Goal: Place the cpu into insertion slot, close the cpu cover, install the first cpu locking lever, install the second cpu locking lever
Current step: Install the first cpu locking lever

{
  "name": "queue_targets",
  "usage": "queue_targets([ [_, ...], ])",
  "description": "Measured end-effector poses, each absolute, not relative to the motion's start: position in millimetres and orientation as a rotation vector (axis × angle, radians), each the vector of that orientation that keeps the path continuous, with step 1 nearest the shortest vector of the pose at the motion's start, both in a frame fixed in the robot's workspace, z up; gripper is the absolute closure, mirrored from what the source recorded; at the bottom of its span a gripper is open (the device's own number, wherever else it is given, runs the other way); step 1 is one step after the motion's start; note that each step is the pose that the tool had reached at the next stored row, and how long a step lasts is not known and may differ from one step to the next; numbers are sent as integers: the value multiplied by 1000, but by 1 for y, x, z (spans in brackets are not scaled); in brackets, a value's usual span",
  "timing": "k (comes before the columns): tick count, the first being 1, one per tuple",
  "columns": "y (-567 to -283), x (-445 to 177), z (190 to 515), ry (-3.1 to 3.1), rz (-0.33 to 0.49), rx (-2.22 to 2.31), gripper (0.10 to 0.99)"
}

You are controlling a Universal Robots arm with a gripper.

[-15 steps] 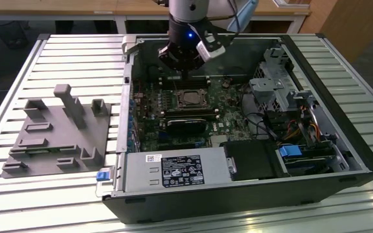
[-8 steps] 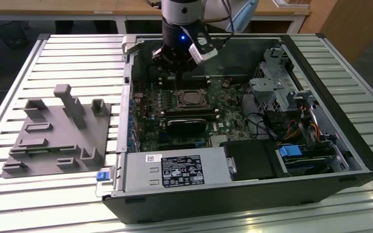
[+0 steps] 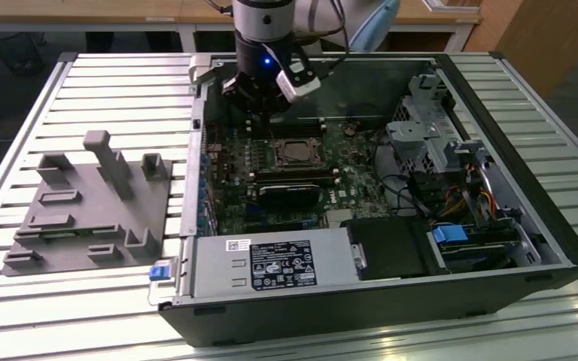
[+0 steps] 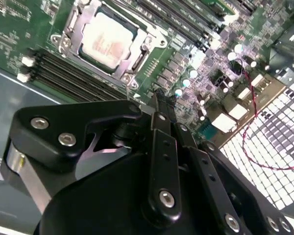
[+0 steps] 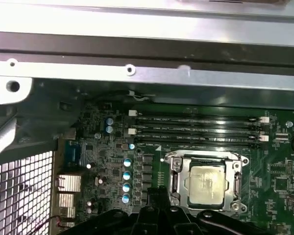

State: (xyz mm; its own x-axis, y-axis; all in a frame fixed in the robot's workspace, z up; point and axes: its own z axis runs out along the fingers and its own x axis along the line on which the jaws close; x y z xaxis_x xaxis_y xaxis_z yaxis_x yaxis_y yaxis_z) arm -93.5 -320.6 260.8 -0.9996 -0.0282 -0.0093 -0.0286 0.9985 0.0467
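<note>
We found the cpu [image 5: 206,183] seated in the insertion slot [image 5: 202,162] on the green motherboard [image 5: 279,188], with the cpu cover [image 5: 175,180] lying flat as a frame around it. Our gripper [image 4: 159,102] hung above the board near the socket, its fingers clenched together and grasping nothing.

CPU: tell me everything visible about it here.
The cpu is a small flat square chip with a pale silvery-beige metal top and faint print. It lies level, set into the green board, showing through the window of the dark silvery cover, whose frame sits round its edges. The end effector is beside it, not touching.
</note>
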Motion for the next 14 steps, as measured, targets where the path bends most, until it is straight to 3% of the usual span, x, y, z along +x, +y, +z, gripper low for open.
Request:
queue_targets([
  [14, -298, -101, 252, 3131, 84, -45, 980],
])
